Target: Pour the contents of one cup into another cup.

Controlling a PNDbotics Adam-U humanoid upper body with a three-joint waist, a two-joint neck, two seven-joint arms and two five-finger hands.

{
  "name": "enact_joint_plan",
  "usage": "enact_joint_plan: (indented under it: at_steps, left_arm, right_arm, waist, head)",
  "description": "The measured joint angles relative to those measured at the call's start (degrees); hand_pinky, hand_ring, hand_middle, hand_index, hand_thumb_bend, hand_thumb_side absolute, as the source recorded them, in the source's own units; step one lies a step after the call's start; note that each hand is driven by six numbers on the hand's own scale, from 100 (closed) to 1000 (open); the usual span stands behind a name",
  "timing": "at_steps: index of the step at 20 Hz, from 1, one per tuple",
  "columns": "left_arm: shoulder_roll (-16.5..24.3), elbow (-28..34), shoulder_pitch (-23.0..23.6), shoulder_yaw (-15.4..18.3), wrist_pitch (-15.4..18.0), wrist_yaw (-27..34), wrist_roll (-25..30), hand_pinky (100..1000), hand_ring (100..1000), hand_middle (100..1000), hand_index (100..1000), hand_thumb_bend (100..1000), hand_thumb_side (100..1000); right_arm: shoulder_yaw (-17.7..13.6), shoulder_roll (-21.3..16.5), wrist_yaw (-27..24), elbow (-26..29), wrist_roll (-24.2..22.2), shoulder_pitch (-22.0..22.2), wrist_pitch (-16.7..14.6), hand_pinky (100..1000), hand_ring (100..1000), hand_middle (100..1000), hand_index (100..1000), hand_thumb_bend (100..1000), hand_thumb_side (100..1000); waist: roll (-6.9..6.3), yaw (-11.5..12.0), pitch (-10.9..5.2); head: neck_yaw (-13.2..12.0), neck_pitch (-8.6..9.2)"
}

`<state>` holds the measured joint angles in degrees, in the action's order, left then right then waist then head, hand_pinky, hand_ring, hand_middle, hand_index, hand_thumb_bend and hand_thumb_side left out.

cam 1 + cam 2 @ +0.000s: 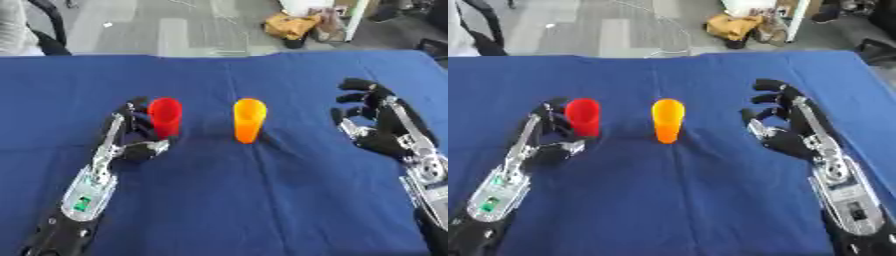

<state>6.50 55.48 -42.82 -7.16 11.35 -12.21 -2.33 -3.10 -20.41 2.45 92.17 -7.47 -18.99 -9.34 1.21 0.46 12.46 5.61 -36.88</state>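
- The red cup [164,116] stands upright on the blue cloth, left of centre, its open mouth up; what it holds cannot be seen.
- The orange cup [248,119] stands upright near it to the right, apart from it, tapering toward its base.

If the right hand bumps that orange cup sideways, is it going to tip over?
Probably yes. The orange cup is tall and narrow, tapering to a small base, so it likely tips easily. It looks like light plastic, and the blue cloth might catch its base rather than letting it slide.
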Motion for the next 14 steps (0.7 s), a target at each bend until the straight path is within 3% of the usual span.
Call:
enact_joint_plan:
  at_steps: [8, 14]
  left_arm:
    - [-0.1, -2.4, -2.0, 0.0, -0.1, 2.3, 4.1, 490, 540, 621, 855, 729, 100]
    - [-0.5, -3.1, -2.6, 0.0, 0.6, 4.2, 6.6, 494, 544, 624, 856, 791, 159]
  right_arm:
    - [0.0, 0.0, 0.0, -0.2, -0.2, -0.2, 0.0, 581, 756, 791, 862, 280, 225]
    - [0.0, 0.0, 0.0, -0.3, -0.2, -0.2, -0.1, 582, 757, 792, 862, 280, 226]
  waist:
    - [0.22, -0.5, 0.26]
    - [0.30, -0.6, 0.34]
  head:
    - [-0.2, 0.20]
    - [-0.4, 0.21]
